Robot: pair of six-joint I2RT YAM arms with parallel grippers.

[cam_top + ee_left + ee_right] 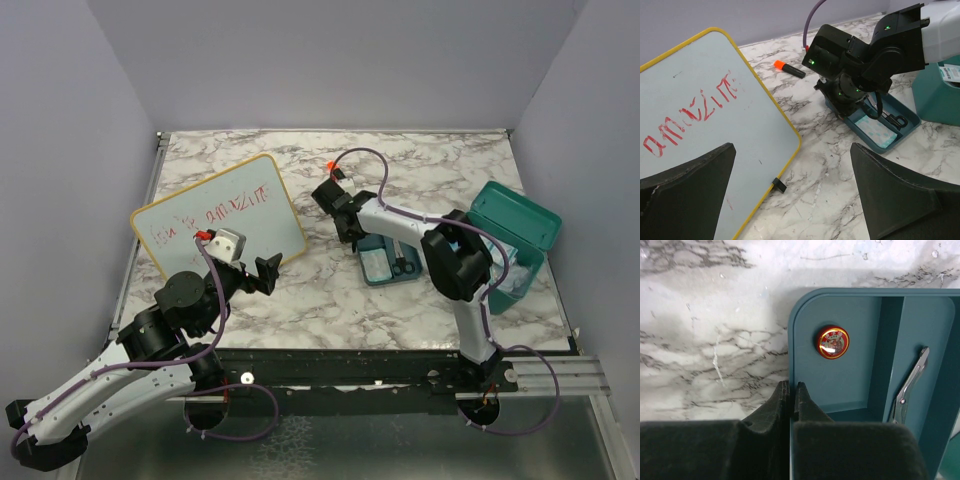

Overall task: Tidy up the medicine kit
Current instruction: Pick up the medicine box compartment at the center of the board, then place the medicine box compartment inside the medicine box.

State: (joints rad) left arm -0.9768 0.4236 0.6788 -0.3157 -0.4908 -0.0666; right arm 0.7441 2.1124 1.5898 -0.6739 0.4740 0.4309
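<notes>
Here, the left gripper (792, 150) hangs wide open at the near edge of the whiteboard (240, 195), toward the tabletop's left edge. The medicine kit's case (510, 215) stands open at the right edge, its tray (385, 268) just beside. The right gripper (791, 387) pinches the tray's rim; a tilted lift could spill the red tin (832, 342). Its label and the whiteboard's red scrawl defeat us.

1 overhead, 2 wrist views, tray (855, 385) shared

We counted two arms (110, 375) (400, 222), one whiteboard (215, 215), one marker (790, 69), one teal case (515, 215), one tray (840, 382), one round red tin (832, 342), one pair of scissors (895, 120) and one white packet (879, 132).
</notes>
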